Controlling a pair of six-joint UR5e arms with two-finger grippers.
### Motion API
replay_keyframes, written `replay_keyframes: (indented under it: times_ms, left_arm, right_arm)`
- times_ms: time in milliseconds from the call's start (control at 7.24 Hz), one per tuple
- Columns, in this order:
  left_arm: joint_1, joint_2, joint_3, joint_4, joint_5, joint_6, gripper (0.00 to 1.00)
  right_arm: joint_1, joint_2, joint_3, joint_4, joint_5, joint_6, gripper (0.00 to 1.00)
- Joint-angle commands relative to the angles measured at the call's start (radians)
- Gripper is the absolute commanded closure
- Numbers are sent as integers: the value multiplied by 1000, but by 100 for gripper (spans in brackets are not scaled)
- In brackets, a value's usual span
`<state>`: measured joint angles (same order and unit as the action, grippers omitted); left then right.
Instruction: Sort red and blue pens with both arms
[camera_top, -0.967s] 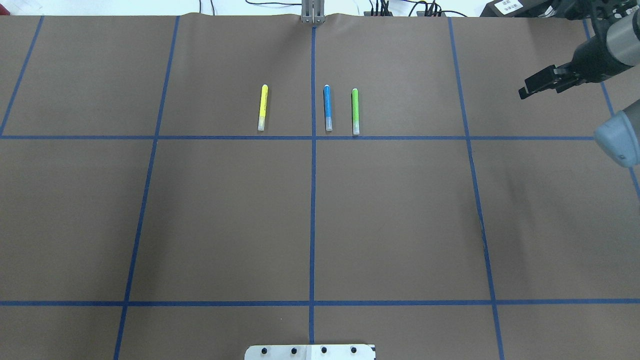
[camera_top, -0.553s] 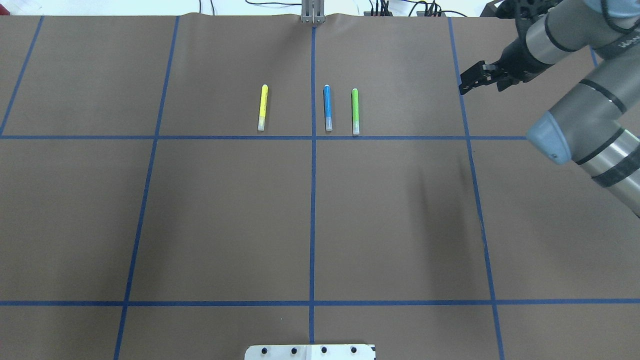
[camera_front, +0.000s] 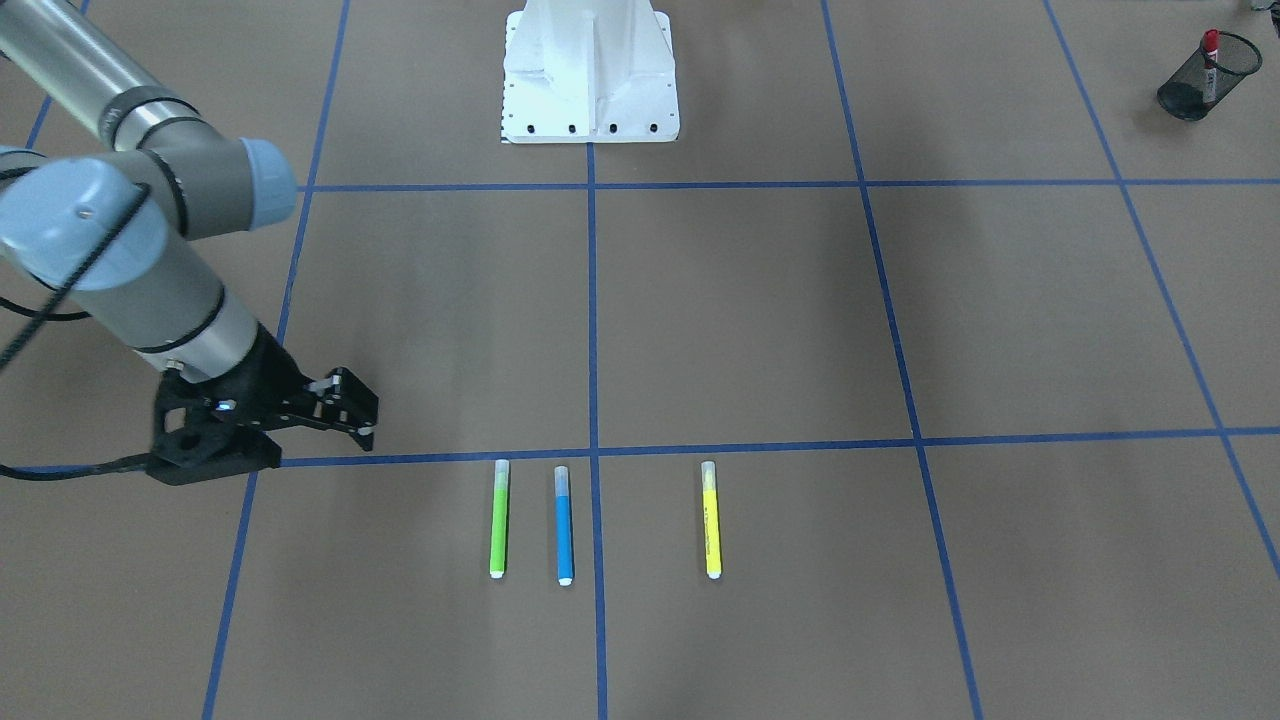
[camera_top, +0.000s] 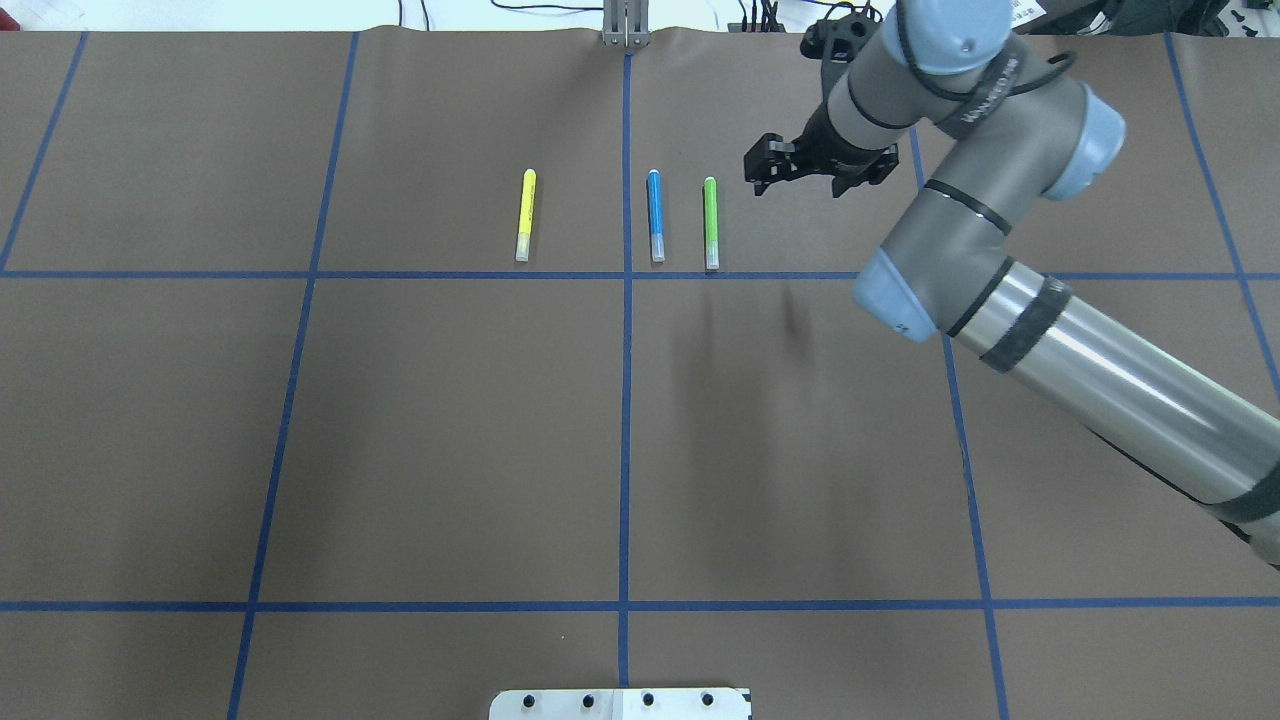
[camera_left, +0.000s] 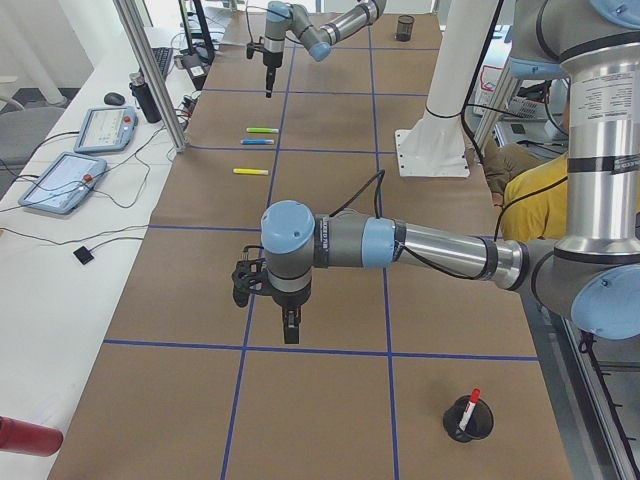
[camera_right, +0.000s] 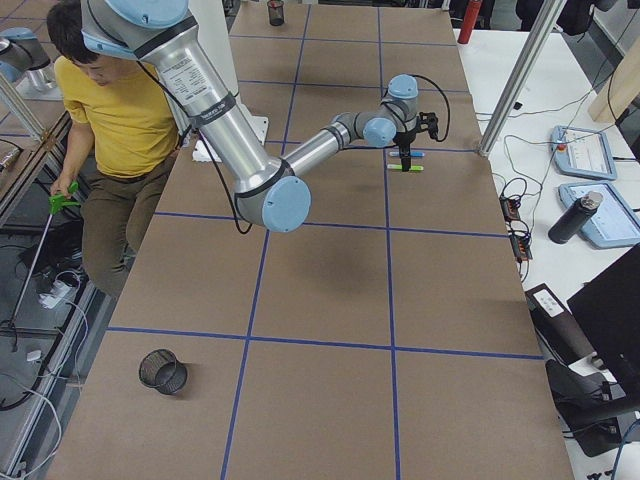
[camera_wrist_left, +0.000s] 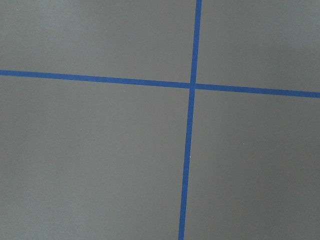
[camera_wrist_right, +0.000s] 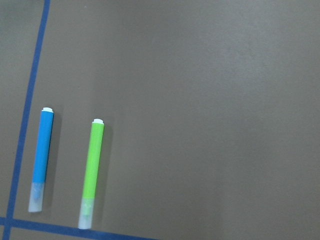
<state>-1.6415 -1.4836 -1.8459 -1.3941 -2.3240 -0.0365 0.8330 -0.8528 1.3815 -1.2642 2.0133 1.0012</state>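
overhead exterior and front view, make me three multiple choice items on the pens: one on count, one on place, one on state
1. How many highlighters lie on the table?
A two
B three
C five

2. Where is the red marker?
A standing in the black mesh cup
B on the white pedestal
C on the middle tape cross

3. The blue highlighter is
A clamped in a gripper
B standing upright
C lying flat, untouched

Key:
1 B: a yellow highlighter, the blue highlighter and a green highlighter lie side by side.
2 A: its red cap sticks up out of the cup at the table's far corner in the front view.
3 C: it lies flat on the paper, and the right gripper hangs apart from it, beyond the green highlighter.
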Motion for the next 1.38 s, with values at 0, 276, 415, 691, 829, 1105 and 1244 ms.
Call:
replay_keyframes:
  times_ms: [0, 276, 415, 691, 829, 1105, 1244]
  left_arm:
    - [0, 0, 2, 0, 0, 1, 0]
    - [0, 2, 4, 0, 0, 3, 0]
    - [0, 3, 4, 0, 0, 3, 0]
    - [0, 3, 4, 0, 0, 4, 0]
    - [0, 3, 4, 0, 0, 6, 0]
    - [0, 3, 2, -2, 0, 6, 0]
    - [0, 2, 2, -2, 0, 6, 0]
  right_arm:
    - [-83, 174, -175, -1, -79, 107, 0]
    - [-144, 292, -319, -1, -143, 213, 0]
    - [-161, 291, -328, -1, -163, 224, 3]
    - [-176, 291, -364, 0, -205, 220, 20]
    - [-178, 290, -368, 0, -205, 209, 31]
    - [-178, 290, -375, 5, -205, 194, 42]
    - [-178, 290, -378, 6, -205, 194, 47]
